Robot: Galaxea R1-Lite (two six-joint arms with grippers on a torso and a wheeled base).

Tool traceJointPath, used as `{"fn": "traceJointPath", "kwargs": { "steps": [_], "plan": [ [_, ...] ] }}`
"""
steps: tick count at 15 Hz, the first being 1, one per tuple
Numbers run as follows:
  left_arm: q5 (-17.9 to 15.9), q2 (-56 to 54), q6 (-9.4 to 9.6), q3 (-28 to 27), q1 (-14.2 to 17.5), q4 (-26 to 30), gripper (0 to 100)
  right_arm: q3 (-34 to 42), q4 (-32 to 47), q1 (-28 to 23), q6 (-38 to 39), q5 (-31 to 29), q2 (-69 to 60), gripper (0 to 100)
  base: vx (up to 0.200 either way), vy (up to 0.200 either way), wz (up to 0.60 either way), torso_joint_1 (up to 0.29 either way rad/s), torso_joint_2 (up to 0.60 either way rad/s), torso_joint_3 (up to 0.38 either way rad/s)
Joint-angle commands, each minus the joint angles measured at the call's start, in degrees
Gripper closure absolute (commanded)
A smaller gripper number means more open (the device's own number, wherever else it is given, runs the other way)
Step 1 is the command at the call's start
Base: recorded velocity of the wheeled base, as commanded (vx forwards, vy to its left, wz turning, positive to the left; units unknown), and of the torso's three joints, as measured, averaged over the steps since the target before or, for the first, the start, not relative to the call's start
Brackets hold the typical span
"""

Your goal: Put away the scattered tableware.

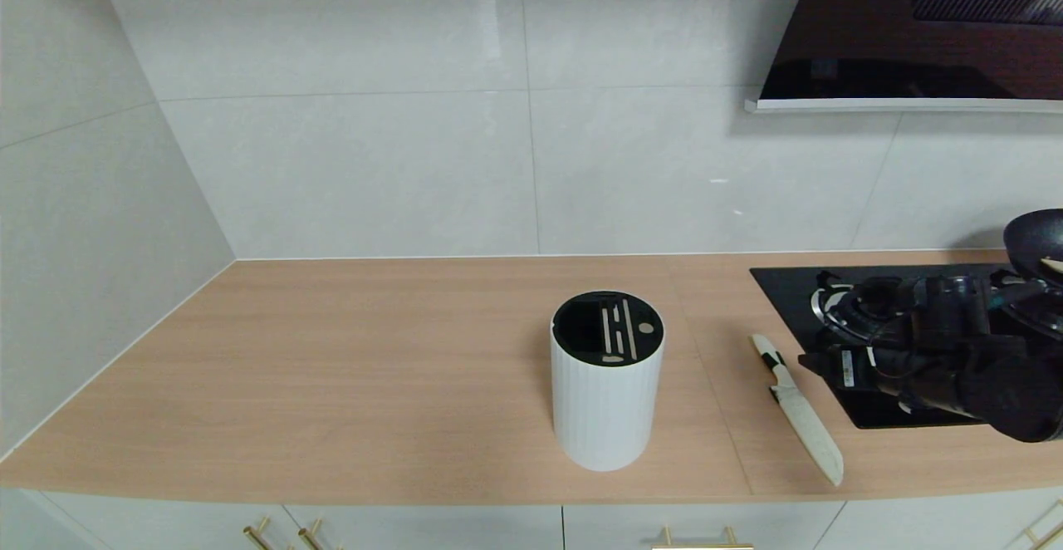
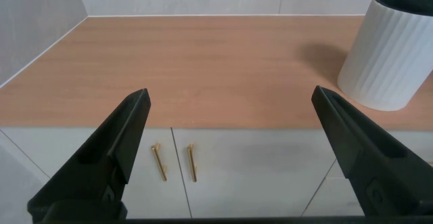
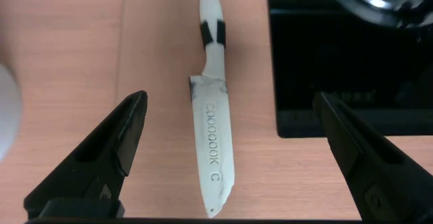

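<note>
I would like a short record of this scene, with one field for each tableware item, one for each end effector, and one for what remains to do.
knife: knife lies flat on the counter, handle toward the wall
holder: white ribbed holder stands upright, left of the knife, not touching it
cooktop: black cooktop, right of the knife
right end effector: right end effector open, above the knife, not gripping it
left end effector: left end effector open, empty, in front of the counter
remaining: knife not yet in the holder

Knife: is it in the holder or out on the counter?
Out. The knife lies flat on the counter, between the white holder and the cooktop, under the open right end effector.
</note>
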Motion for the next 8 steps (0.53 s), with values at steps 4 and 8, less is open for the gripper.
{"fn": "traceJointPath", "kwargs": {
  "steps": [4, 8],
  "plan": [
    [0.01, 0.02, -0.02, -0.01, 0.02, 0.0, 0, -0.43, -4.82, 0.84, -0.16, -0.32, 7.77, 0, 0.0, 0.0, 0.0, 0.0, 0.0, 0.0],
    [0.01, 0.02, -0.02, 0.07, 0.02, 0.0, 0, -1.05, -9.04, 1.11, -0.16, -0.32, 11.99, 0, 0.0, 0.0, 0.0, 0.0, 0.0, 0.0]
  ]
}}
